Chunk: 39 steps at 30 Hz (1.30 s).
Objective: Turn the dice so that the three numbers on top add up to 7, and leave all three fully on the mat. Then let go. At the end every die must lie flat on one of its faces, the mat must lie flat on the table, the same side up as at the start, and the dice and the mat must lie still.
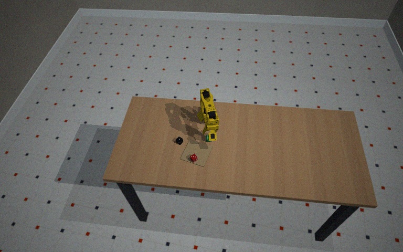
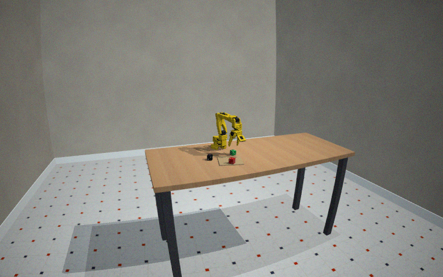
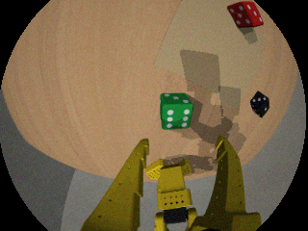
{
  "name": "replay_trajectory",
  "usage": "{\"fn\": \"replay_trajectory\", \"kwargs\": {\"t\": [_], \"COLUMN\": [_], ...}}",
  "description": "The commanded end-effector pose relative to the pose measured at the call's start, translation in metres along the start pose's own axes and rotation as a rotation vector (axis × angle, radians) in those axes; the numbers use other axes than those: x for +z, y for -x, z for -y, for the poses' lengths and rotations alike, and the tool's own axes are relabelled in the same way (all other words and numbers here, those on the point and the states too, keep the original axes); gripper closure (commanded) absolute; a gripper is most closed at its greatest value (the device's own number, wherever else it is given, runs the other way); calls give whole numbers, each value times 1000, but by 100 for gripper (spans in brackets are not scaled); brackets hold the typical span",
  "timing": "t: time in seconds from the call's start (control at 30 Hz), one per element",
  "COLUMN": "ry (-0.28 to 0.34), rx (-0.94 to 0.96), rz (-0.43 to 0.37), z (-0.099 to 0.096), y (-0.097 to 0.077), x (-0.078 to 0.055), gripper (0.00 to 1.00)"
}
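You are looking at three dice and one mat on the desk (image 2: 277, 153). Only one die is sitting on the mat (image 1: 187, 151): the red die (image 1: 193, 157), lying flat near the mat's front edge in the top view. The other two are sitting off it on bare wood. The green die (image 3: 176, 111) is resting just beside the mat's corner nearest the arm; in the wrist view you are seeing two of its faces, one with three pips and one that looks like six, though which face is up is hard to tell from that angle. The black die (image 1: 178, 140) is sitting apart from the mat on its far side from the green one, and its pips are too small to count. The red die's pips are also too blurred to count with confidence.

Your one arm (image 2: 225, 125) is folding over from its base at the back edge of the desk, with the jaws hanging above the desk and pointing down towards the green die. The jaws are standing partly open, about a third of the way, and are gripping nothing; the green die is lying ahead of the tips, clear of both. You are seeing the arm's shadow falling across the wood and the mat's near corner.
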<state>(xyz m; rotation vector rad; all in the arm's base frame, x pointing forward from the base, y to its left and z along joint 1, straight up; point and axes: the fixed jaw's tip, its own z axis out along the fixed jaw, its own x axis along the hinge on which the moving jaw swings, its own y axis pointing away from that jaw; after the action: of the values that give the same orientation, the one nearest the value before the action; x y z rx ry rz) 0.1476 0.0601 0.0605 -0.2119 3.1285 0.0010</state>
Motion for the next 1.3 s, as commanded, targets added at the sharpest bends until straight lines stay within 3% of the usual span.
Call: {"fn": "replay_trajectory", "kwargs": {"t": [0.0,0.37,0.87,1.27], "ry": [5,5,5,5], "rx": [1,1,1,1], "rz": [17,17,17,17], "z": [-2,-3,-3,-2], "y": [2,3,3,2], "x": [0,8,35,43], "gripper": [65,65,65,65]}}
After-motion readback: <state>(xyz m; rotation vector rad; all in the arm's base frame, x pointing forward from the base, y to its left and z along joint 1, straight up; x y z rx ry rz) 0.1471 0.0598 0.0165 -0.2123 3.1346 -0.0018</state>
